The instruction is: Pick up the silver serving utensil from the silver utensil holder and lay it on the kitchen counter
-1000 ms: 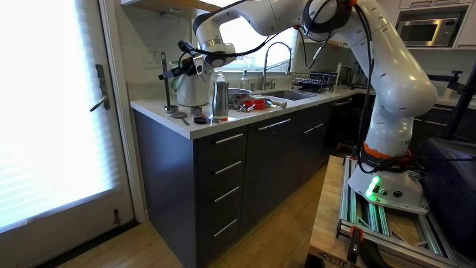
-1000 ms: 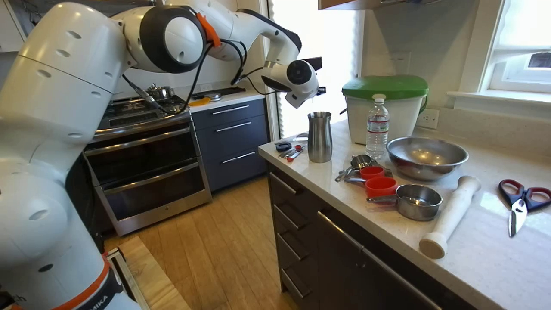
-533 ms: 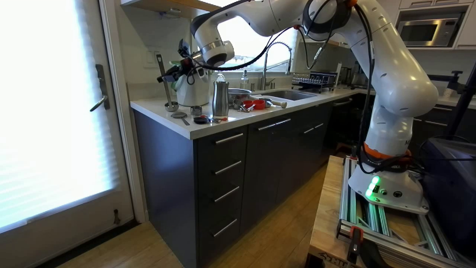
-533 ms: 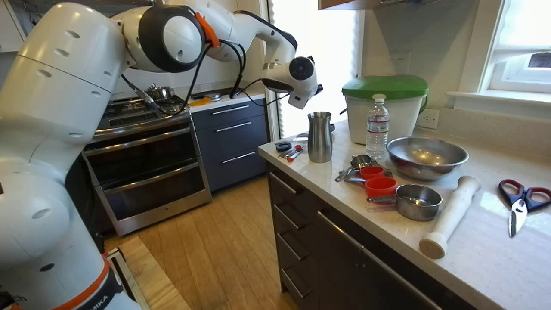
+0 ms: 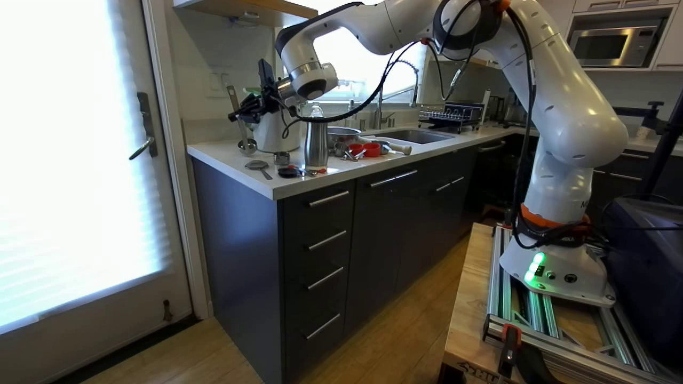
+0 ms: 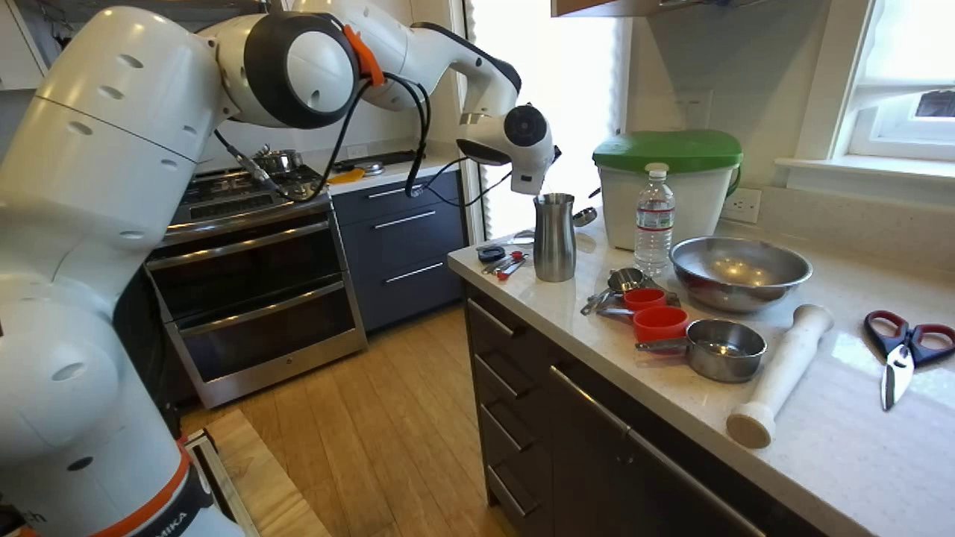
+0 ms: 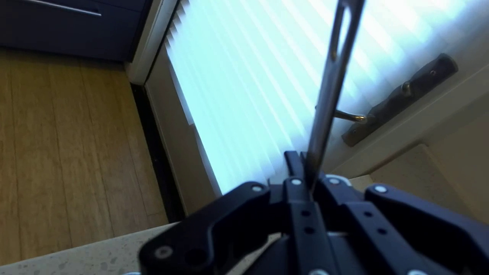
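The silver serving utensil is a long-handled ladle [image 5: 231, 96]. My gripper [image 5: 235, 114] is shut on its handle, which also rises slotted between the black fingers in the wrist view [image 7: 329, 99]. The ladle hangs tilted, bowl end down, over the counter's end; I cannot tell whether the bowl touches the counter. Its bowl shows behind the holder in an exterior view [image 6: 586, 216]; the gripper there is mostly hidden by the wrist. The silver utensil holder [image 5: 317, 143] stands upright to the gripper's right, also seen here [image 6: 554, 239]. The white kitchen counter [image 5: 213, 151] lies below.
A whitish bin with a green lid [image 6: 668, 153] and a water bottle [image 6: 655, 224] stand close by. A steel bowl [image 6: 739, 276], red measuring cups [image 6: 660, 323], a wooden pestle [image 6: 780, 377] and scissors [image 6: 906, 350] lie farther along. A small cup [image 5: 282, 158] and flat utensil [image 5: 257, 165] sit below the gripper.
The wrist has turned and the gripper has dipped slightly. The ladle went from nearly upright to tilted, its bowl swinging out from behind the holder. The holder has not moved.
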You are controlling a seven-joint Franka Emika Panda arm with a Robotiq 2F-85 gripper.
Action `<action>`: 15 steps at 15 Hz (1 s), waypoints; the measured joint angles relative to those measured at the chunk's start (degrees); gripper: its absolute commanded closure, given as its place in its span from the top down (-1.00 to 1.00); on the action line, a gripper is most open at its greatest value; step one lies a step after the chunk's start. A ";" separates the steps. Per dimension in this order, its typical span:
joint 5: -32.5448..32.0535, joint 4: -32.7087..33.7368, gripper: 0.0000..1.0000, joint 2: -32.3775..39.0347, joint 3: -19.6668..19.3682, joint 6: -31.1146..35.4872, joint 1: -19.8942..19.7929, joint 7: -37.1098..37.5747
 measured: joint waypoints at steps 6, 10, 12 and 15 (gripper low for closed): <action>3.83 0.00 -0.92 0.87 1.01 -0.29 0.24 -11.43; 4.22 0.00 -0.92 0.82 1.30 -1.94 0.28 -11.39; 4.26 0.00 -0.98 0.82 1.30 -1.95 0.28 -11.39; 4.28 0.09 -0.98 0.89 1.13 -1.94 0.33 -11.71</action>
